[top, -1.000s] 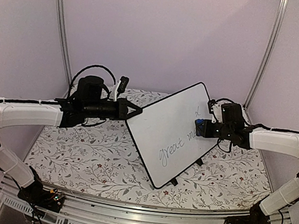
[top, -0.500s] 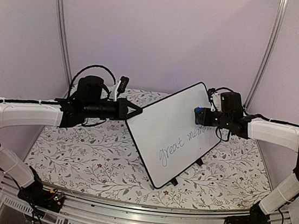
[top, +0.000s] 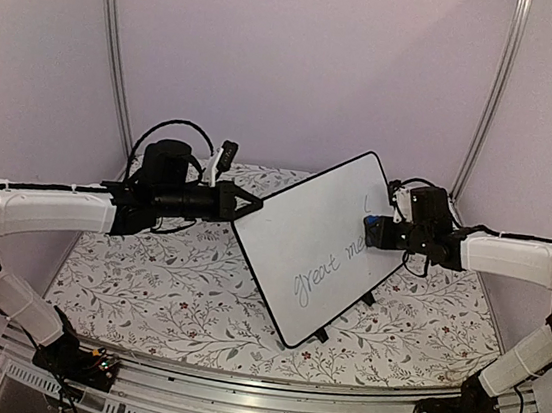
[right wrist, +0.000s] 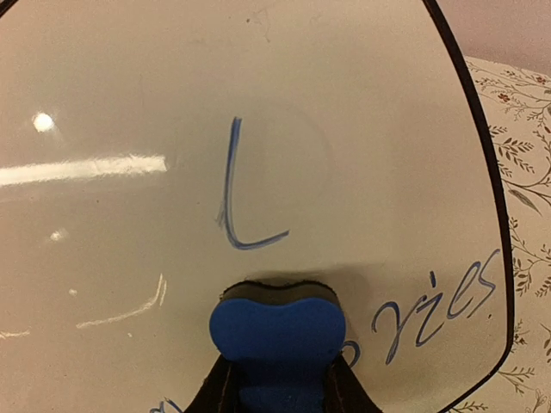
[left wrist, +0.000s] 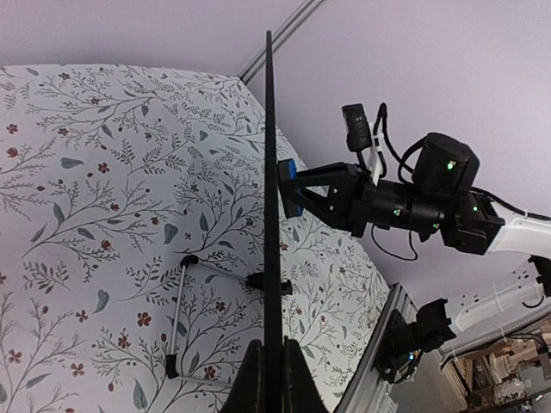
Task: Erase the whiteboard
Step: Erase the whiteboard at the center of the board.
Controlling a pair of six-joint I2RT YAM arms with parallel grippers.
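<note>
Lilac walls (top: 303, 69) close off the back of the cell, and a floral tablecloth (top: 145, 291) covers the table under both arms.

From the left, I see the left gripper (top: 254, 204) reaching in level from the side. Its jaws are pinched together on the left rim of the whiteboard (top: 302, 240). In the left wrist view the board (left wrist: 272, 215) runs edge-on as a thin black line straight up between the two fingers (left wrist: 252, 379), which clamp it flat on either face.

The whiteboard stands in the middle of the table, turned cornerwise and leaning back, with its low edge near the cloth and small black feet (top: 321, 335) beneath it. A thin wire stand (left wrist: 176, 318) rests on the cloth beside it. Cursive writing (top: 318, 277) slants across the lower half of the board.

To the right, the right gripper (top: 369, 228) meets the board near its right edge, closed around a blue eraser (top: 367, 221). In the right wrist view the eraser (right wrist: 277, 331) sits gripped between the fingers, its dark felt face pressed against the glossy surface. Just above it is a lone blue L-shaped stroke (right wrist: 237, 194), and more cursive (right wrist: 439, 305) trails off to its right near the rim.
</note>
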